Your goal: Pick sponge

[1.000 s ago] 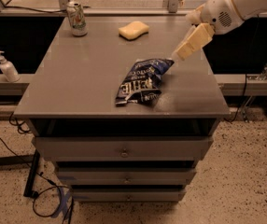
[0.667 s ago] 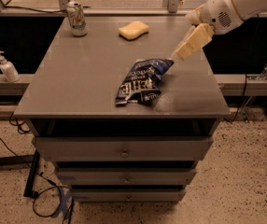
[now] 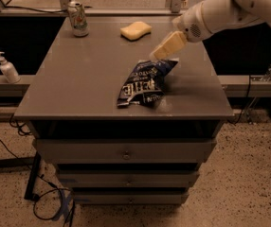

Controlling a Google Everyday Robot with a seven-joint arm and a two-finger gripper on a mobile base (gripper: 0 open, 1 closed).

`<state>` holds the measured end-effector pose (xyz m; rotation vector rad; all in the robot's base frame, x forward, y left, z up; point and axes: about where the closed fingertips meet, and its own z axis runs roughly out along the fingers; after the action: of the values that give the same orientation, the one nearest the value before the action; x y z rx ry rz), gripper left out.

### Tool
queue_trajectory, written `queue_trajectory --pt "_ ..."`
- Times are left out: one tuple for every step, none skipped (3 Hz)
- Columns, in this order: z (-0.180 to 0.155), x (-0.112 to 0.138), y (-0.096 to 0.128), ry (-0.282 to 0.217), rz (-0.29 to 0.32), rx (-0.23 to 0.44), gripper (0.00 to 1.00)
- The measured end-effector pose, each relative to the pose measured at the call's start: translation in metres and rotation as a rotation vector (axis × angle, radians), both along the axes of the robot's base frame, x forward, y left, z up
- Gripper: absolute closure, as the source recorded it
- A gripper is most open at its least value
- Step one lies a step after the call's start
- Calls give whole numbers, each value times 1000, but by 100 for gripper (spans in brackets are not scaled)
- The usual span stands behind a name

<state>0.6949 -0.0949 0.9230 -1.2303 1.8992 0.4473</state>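
The sponge [image 3: 136, 30] is a small pale yellow block lying flat at the far middle of the grey cabinet top [image 3: 83, 79]. My gripper [image 3: 157, 56], cream-yellow and blocky on a white arm, comes in from the upper right. It hovers over the top end of a blue chip bag [image 3: 145, 82], to the right of the sponge and nearer the camera, and apart from the sponge. It holds nothing that I can see.
A soda can [image 3: 78, 18] stands at the far left of the top. The blue chip bag lies in the middle right. A soap dispenser [image 3: 6, 67] stands on a ledge to the left. Drawers [image 3: 126, 151] are below the top.
My gripper and arm have moved left and a little down, from the right edge of the top to over the chip bag's upper end. The objects have not moved.
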Motion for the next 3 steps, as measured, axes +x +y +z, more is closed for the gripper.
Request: queue_trajectory --pt "-11 60 16 -36 -101 107 0" --pt "-12 110 21 -77 -189 185 0" --pt "-18 152 26 -84 -283 276 0"
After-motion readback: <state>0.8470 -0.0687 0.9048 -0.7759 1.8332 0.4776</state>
